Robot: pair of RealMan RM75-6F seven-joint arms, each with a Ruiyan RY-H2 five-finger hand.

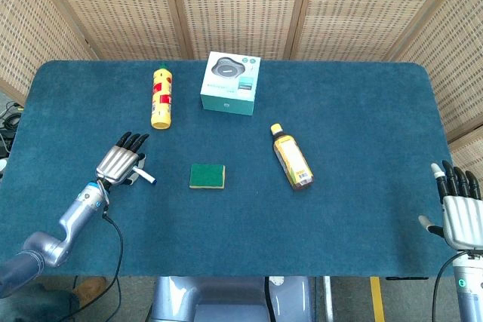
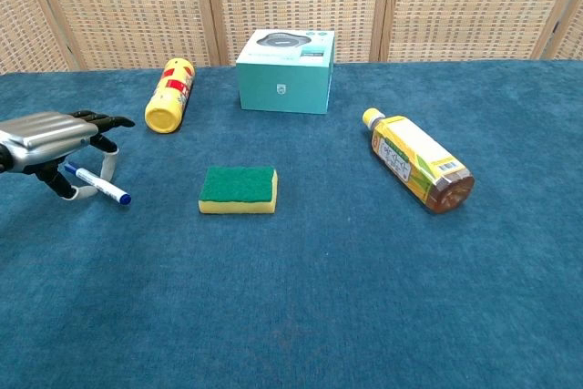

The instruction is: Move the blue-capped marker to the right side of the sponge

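Note:
The blue-capped marker (image 1: 143,178) (image 2: 98,186) is a white pen with its blue cap pointing right. It sits under my left hand (image 1: 119,160) (image 2: 53,139), left of the sponge, and the thumb and a finger curl around its middle. The green-topped yellow sponge (image 1: 207,176) (image 2: 238,189) lies flat near the middle of the blue table, about a hand's width right of the marker tip. My right hand (image 1: 459,205) hangs at the table's right front corner with its fingers apart and nothing in it; the chest view does not show it.
An amber bottle with a yellow cap (image 1: 291,157) (image 2: 418,159) lies on its side right of the sponge. A yellow and red bottle (image 1: 161,96) (image 2: 168,95) lies at the back left. A teal box (image 1: 230,83) (image 2: 285,71) stands at the back centre.

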